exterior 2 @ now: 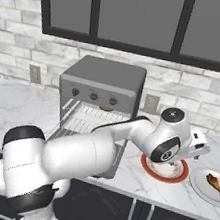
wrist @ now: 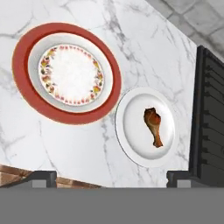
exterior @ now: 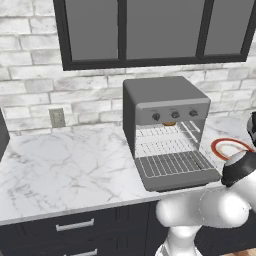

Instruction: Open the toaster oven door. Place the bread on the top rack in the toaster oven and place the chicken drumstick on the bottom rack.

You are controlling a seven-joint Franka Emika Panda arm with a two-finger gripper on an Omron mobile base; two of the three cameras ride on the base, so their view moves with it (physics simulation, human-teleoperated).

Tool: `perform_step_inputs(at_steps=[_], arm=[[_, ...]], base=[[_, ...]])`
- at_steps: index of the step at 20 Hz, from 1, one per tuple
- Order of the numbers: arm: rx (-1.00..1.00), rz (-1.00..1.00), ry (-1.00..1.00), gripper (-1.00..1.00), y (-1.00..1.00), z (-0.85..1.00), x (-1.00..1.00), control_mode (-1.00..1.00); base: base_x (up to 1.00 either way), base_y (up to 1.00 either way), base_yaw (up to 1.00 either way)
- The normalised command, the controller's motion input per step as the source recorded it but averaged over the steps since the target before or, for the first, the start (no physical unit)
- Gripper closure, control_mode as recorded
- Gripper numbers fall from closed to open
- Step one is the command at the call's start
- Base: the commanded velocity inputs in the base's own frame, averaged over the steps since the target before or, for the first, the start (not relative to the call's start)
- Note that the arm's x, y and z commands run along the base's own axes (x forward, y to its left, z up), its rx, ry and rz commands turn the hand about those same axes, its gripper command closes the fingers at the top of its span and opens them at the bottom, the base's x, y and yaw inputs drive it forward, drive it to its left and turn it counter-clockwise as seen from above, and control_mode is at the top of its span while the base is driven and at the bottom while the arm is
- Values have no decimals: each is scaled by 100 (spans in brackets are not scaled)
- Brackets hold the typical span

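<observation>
The toaster oven (exterior: 165,102) sits toward the back edge of the marble tabletop (exterior: 65,165), its door (exterior: 177,172) dropped flat toward the front edge, both wire racks bare to see. A golden sliver of bread (exterior: 169,123) peeks out just under the control strip, mostly hidden. The hand (wrist: 111,177) hovers above the plates with fingers spread wide, gripping nothing. Below it, the chicken drumstick (wrist: 154,126) lies on a white plate (wrist: 131,131), just beside a red-rimmed plate (wrist: 22,65). The arm blocks part of the oven door.
</observation>
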Motion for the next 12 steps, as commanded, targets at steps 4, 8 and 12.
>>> perform_step_inputs(at_steps=[4,8,12], arm=[[-4,0,5,-100,-77,0,72,-100],[4,0,22,-100,-85,0,58,-100],[15,0,35,-100,-76,0,40,-100]], base=[[0,0,0],[0,0,0],[0,0,0]])
